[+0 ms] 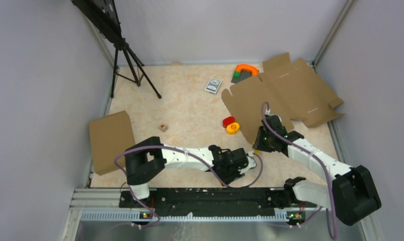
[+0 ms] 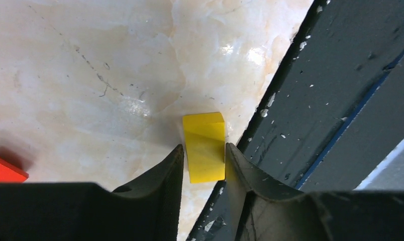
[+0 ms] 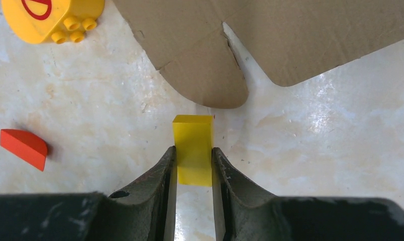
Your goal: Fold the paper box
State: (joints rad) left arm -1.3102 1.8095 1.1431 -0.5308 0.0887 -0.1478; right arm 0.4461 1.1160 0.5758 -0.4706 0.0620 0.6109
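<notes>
The paper box is a flat, unfolded cardboard sheet (image 1: pixel 285 95) at the back right; one rounded flap (image 3: pixel 210 80) shows in the right wrist view. My right gripper (image 1: pixel 257 147) is at the sheet's near corner. In its wrist view the gripper (image 3: pixel 193 149) is shut on a small yellow block (image 3: pixel 192 133) just in front of that flap. My left gripper (image 1: pixel 250 161) is just below it, near the table's front edge. In its wrist view the gripper (image 2: pixel 204 146) is closing around a yellow block (image 2: pixel 205 135), the right finger touching it.
A second cardboard piece (image 1: pixel 111 140) lies at the left. A red and yellow toy (image 1: pixel 230 125), an orange-green toy (image 1: pixel 245 72), a card pack (image 1: pixel 213 85), a small cube (image 1: pixel 163 127) and a tripod (image 1: pixel 132 65) stand around. A red wedge (image 3: pixel 24 148) lies left of the right gripper. The dark front rail (image 2: pixel 330 100) is beside the left gripper.
</notes>
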